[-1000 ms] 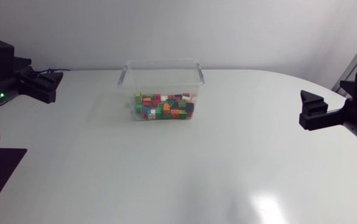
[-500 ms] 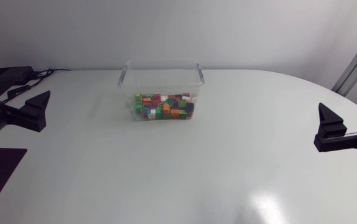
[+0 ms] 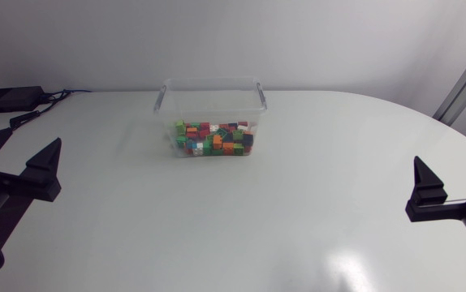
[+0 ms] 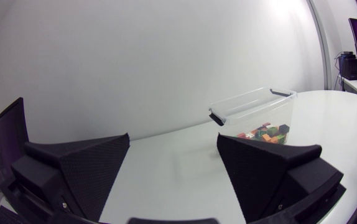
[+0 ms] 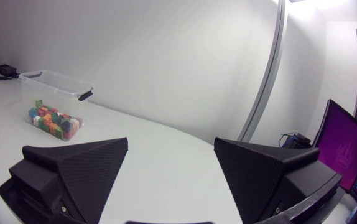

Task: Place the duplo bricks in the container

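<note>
The duplo bricks (image 3: 213, 139) lie heaped in the clear container (image 3: 211, 84) at 12 o'clock on the bench (image 3: 298, 203); none looks loose, I think. The left hand (image 4: 172, 140) at 8 and the right hand (image 5: 171, 142) at 4 o'clock gape empty. A careless reach could knock the light container askew.

White rounded table (image 3: 298, 203), bright glare patch (image 3: 348, 268) near its front edge, plain pale wall (image 3: 298, 40) behind

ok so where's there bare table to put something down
The table is bare in front of the container, a wide patch between the left gripper and right gripper, and on both sides of it. Only the container's inside is crowded, with duplo bricks.
</note>
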